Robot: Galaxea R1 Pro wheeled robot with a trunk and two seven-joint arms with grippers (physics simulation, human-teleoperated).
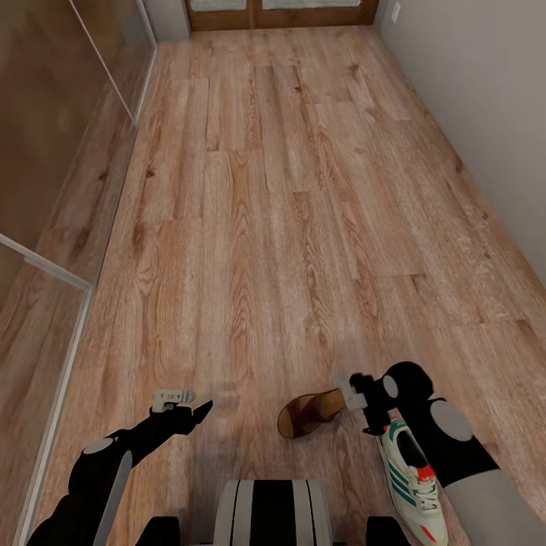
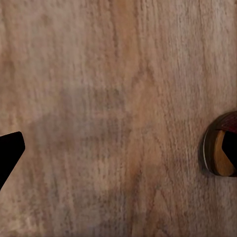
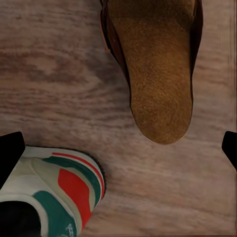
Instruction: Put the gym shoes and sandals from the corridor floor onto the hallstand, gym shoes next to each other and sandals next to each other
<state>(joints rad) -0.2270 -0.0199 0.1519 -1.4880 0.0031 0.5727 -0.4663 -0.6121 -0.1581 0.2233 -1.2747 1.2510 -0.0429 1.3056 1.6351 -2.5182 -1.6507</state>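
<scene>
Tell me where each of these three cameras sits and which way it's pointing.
Head view: on the head, facing forward and down the corridor floor; both arms show, left hand, right hand.
Left wrist view: on the left arm, facing the floor; one fingertip.
Right wrist view: above sandal and gym shoe.
All three share the sandal.

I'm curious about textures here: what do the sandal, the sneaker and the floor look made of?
The sandal looks like dark leather with a matte, suede-like tan footbed, going by its fuzzy grain. The gym shoe seems smooth white synthetic or leather with green and red panels. The corridor floor looks like wood-grain planks.
</scene>
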